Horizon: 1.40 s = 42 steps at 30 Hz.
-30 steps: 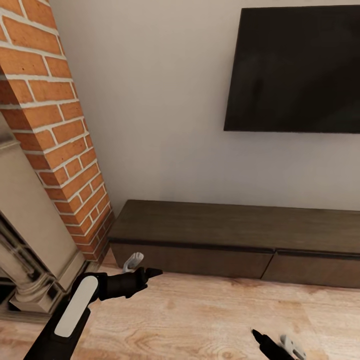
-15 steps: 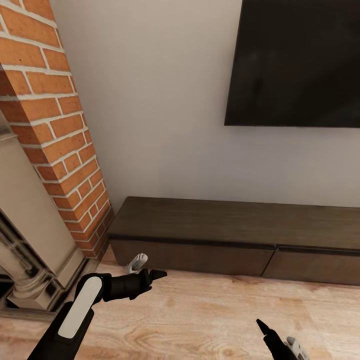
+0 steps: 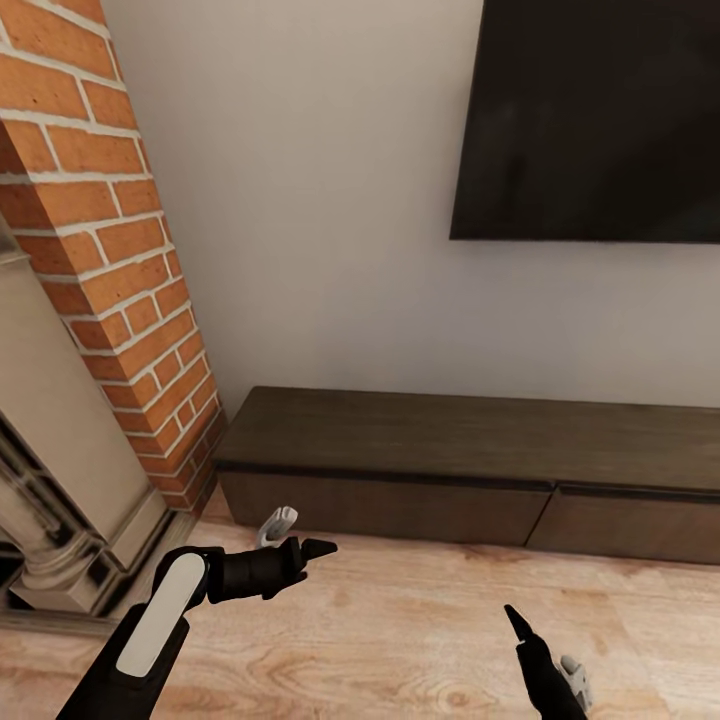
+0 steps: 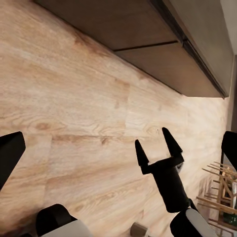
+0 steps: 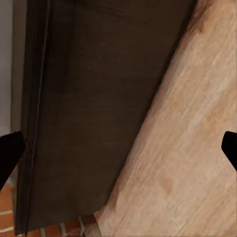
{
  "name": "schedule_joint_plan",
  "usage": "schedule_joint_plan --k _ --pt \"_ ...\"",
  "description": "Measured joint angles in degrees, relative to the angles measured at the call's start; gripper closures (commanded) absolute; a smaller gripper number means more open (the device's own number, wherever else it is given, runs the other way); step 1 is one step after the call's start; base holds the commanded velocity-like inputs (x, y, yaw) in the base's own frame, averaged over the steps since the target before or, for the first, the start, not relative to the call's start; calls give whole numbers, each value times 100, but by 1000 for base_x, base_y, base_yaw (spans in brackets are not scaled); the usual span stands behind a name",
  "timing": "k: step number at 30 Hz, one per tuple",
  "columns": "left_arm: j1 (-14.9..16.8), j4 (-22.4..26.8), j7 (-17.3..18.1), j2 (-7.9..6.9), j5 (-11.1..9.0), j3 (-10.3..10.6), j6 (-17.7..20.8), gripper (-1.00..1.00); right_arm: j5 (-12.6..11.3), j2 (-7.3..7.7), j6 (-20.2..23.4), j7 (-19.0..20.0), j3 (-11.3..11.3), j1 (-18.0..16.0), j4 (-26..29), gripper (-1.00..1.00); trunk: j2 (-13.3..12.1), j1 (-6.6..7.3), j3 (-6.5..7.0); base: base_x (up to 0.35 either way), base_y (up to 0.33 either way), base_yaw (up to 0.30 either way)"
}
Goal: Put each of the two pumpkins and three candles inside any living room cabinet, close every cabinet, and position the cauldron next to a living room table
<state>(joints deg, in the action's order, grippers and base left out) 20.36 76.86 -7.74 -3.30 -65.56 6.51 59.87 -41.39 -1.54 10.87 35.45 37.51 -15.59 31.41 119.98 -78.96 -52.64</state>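
Pale wood floor [image 3: 400, 640] runs up to the cabinet [image 3: 460, 440], a long low dark brown unit set against the grey wall [image 3: 320, 200], its left end just beside the brick chimney breast [image 3: 110, 260]. Both flat fronts of the cabinet sit flush and closed, with a thin seam between them right of centre. A dark television [image 3: 590, 120] hangs on the wall above the cabinet's right part. A pale stone fireplace surround [image 3: 60, 480] stands at the foot of the bricks.

The left claw [image 3: 300, 535] hangs over the floor near the cabinet's left front, its fingers apart and holding nothing. The right claw [image 3: 545, 645] is low over the floor, further from the cabinet; in the left wrist view [image 4: 157, 145] its two black fingers stand spread and empty, and the right wrist view looks past its fingertips [image 5: 10, 153] at the cabinet front [image 5: 94, 113].
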Motion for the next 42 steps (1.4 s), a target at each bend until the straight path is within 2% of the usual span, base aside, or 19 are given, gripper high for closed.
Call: schedule_joint_plan --k 1,2,6,11,15,22,25,26,27,28,30,33,36,38,40,42 --pt "0 0 1 0 -19 0 0 -100 -291 -4 8 126 -7 0 -6 -100 40 -22 -18 0 0 0" --pt "0 0 2 0 -48 1 0 -100 -448 -5 13 225 -12 0 -9 -100 80 -44 -36 0 0 0" --pt "0 0 4 0 -200 1 0 -100 -701 0 25 500 -15 0 -14 -100 241 -132 -108 0 0 0" --pt "0 0 6 -7 -231 1 0 -100 -738 -6 35 552 -12 -5 0 -100 441 -242 -198 0 0 0" --pt "0 0 7 -9 -235 2 0 -100 -744 -8 256 612 -14 -41 24 -100 602 -330 -269 0 0 0" --pt "-2 0 35 -30 -242 7 6 -100 -751 4 735 1753 -37 -95 168 -100 882 -483 -395 0 0 0" --pt "-27 0 48 -49 -291 8 6 -100 -756 23 811 1949 -47 -97 176 -100 1003 -549 -449 0 0 0" --pt "-36 2 55 -60 -384 9 6 -100 -756 30 823 1977 -48 -97 177 -100 1043 -571 -467 0 0 0" --pt "-53 5 62 -84 -627 17 6 -100 -759 33 831 2006 -49 -97 178 -100 1083 -593 -485 0 0 0" --pt "-62 7 64 -98 -788 31 6 -100 -760 34 834 2019 -50 -97 178 -100 1123 -615 -503 0 0 0" --pt "-74 8 67 -113 -1014 137 7 -100 -761 35 839 2043 -47 -97 178 -100 1203 -659 -539 0 0 0" --pt "-84 9 68 -116 -1141 307 7 -100 -768 33 844 2092 -28 -97 174 -100 1324 -725 -593 0 0 0" --pt "-87 11 73 -120 -1226 364 7 -100 -916 10 844 2207 -10 -96 171 -100 1325 -726 -593 0 0 0" --pt "-121 10 81 -128 -1396 375 7 -100 -1115 10 839 2279 -12 -96 170 -100 1325 -726 -593 0 0 0" --pt "-240 9 98 -131 -1612 378 7 -100 -1215 28 838 2307 -10 -96 167 -100 1325 -725 -593 67 0 0" --pt "-305 9 107 -132 -1699 379 7 -100 -1250 38 837 2317 -8 -94 168 -100 1325 -724 -593 206 0 0"
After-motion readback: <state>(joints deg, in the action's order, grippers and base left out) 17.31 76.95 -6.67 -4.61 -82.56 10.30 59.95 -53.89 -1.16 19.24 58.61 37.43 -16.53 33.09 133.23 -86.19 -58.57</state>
